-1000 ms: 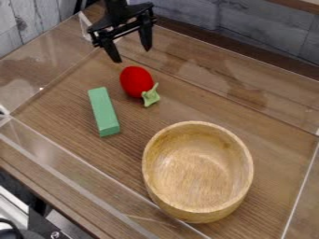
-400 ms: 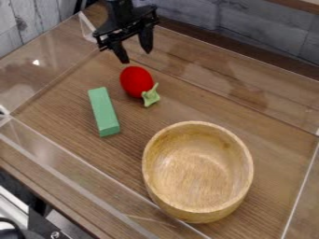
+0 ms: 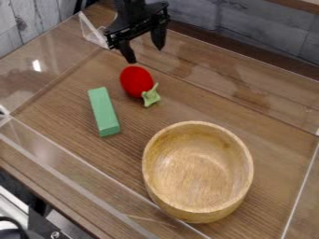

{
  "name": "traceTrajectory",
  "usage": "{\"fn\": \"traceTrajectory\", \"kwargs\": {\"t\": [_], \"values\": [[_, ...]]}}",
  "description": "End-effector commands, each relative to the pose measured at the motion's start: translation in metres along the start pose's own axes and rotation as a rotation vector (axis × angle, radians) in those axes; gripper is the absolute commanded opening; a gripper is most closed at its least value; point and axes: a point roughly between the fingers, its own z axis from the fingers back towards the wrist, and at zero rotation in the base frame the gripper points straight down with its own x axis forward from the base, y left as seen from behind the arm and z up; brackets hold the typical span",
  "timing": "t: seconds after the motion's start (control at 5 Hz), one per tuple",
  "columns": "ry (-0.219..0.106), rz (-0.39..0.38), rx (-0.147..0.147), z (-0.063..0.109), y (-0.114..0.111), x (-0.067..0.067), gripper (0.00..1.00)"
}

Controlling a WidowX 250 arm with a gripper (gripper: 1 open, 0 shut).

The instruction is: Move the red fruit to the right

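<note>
End effector (image 3: 144, 41) jaws wide, empty, hanging above red fruit (image 3: 134, 80); fruit on table, clear gap between.

The small matte red oval toy fruit (image 3: 136, 79) lies on its side, green leafy cap toward the counter's right edge, nearer the far edge.

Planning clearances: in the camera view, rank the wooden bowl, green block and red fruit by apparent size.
1. wooden bowl, clearly largest, though nearest the camera.
2. green block.
3. red fruit, smallest, slightly farther back.
</note>
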Motion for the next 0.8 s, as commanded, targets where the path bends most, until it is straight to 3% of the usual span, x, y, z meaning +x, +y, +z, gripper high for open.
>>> {"fn": "traceTrajectory", "kwargs": {"t": [0.0,0.4,0.6], "values": [[-0.061,-0.056,-0.026,0.018,-0.002,0.015,1.0],[-0.057,-0.193,0.019,-0.017,0.006,0.02,1.0],[-0.052,-0.231,0.037,-0.026,0.01,0.028,1.0]]}}
